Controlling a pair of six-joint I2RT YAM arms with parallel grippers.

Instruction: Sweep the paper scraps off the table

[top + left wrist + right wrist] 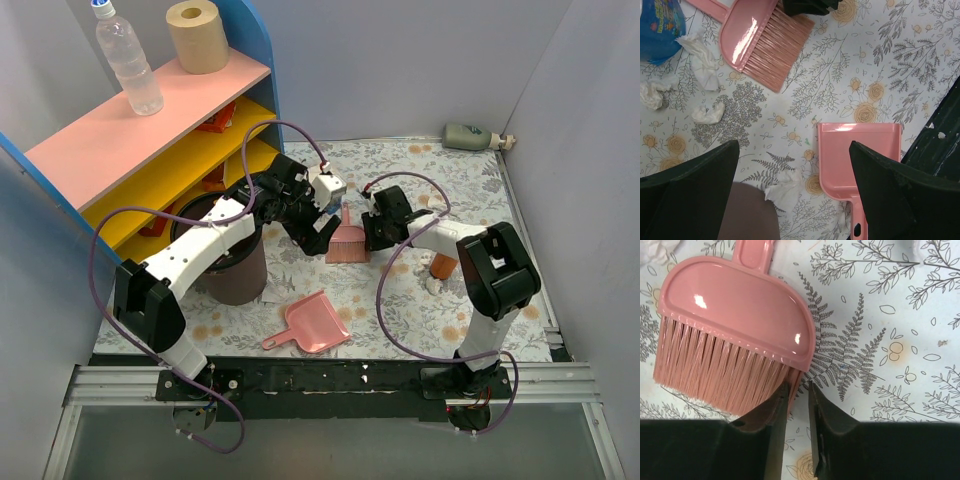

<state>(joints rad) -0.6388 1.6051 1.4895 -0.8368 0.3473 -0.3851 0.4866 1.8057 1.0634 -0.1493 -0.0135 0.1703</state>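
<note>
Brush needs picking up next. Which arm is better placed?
Right. The right fingers flank the brush at its bristle corner. The left fingers hang open, farther from it, nearer the dustpan.

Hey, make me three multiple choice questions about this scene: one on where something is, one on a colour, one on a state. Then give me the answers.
1. Where is the dustpan?
A: flat on the table, just ahead of the arm bases.
B: on the shelf.
C: inside the bin.

2. What colour is the brush?
A: blue.
B: pink.
C: green.

3. What state is the left gripper in?
A: shut on the brush.
B: shut on the dustpan.
C: open, holding nothing.

Answers:
1 A, the top view shows it lying on the floral cloth.
2 B, both wrist views show a pink back and pink bristles.
3 C, its fingers stand wide apart above the dustpan.
</note>
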